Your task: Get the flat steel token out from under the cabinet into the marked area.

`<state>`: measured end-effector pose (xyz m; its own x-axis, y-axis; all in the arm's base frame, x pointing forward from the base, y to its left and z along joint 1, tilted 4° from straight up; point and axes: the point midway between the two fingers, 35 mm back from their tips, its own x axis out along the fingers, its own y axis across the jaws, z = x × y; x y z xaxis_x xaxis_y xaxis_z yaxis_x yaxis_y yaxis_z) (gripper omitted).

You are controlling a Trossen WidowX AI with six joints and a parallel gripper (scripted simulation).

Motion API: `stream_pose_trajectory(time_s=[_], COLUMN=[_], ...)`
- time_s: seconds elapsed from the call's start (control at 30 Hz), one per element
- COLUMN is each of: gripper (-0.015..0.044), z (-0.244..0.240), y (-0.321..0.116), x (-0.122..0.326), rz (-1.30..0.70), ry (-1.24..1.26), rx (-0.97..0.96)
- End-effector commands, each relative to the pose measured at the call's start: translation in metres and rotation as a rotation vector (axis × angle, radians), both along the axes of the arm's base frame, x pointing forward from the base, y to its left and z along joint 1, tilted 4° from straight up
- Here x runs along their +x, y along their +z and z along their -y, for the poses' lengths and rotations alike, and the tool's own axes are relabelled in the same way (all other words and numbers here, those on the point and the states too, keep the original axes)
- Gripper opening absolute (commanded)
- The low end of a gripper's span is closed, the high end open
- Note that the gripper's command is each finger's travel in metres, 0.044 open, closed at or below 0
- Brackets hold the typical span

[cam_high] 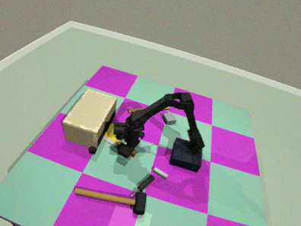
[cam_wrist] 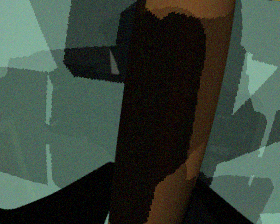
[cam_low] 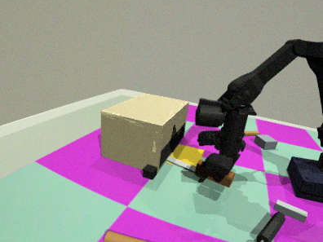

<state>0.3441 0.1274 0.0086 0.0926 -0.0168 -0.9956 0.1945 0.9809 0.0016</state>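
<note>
The cream cabinet (cam_high: 89, 113) (cam_low: 130, 135) stands at the left, with a dark vented lower front. The yellow marked area (cam_high: 112, 131) (cam_low: 189, 153) lies in front of it, partly hidden in the top view by the arm. My gripper (cam_high: 125, 149) (cam_low: 214, 172) is shut on the brown handle (cam_high: 133, 153) (cam_low: 227, 178) (cam_wrist: 216, 75) of a tool, low over the table beside the yellow area. The tool's pale flat blade (cam_high: 109, 140) (cam_low: 180, 163) points toward the cabinet front, across the near edge of the yellow area; its far end is near the opening. I cannot make out the steel token.
A hammer (cam_high: 106, 197) lies nearest the top camera. A dark-handled tool (cam_high: 146, 182) (cam_low: 271, 227) and a pale bar (cam_high: 160, 173) (cam_low: 290, 210) lie near the arm base. A grey block (cam_high: 169, 118) (cam_low: 266, 142) and a wooden stick (cam_high: 136, 110) lie behind the arm. A black foot (cam_high: 93, 150) (cam_low: 149, 171) is at the cabinet's near corner.
</note>
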Motion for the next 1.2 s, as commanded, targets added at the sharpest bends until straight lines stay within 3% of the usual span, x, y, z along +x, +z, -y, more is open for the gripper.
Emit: stream_pose_trajectory(time_s=[0.0, 1.17], gripper=[0.0000, 0.0000], z=[0.001, 0.008], y=[0.001, 0.005], x=[0.006, 0.043], rz=[0.001, 0.004], ry=[0.004, 0.004], rx=[0.001, 0.001])
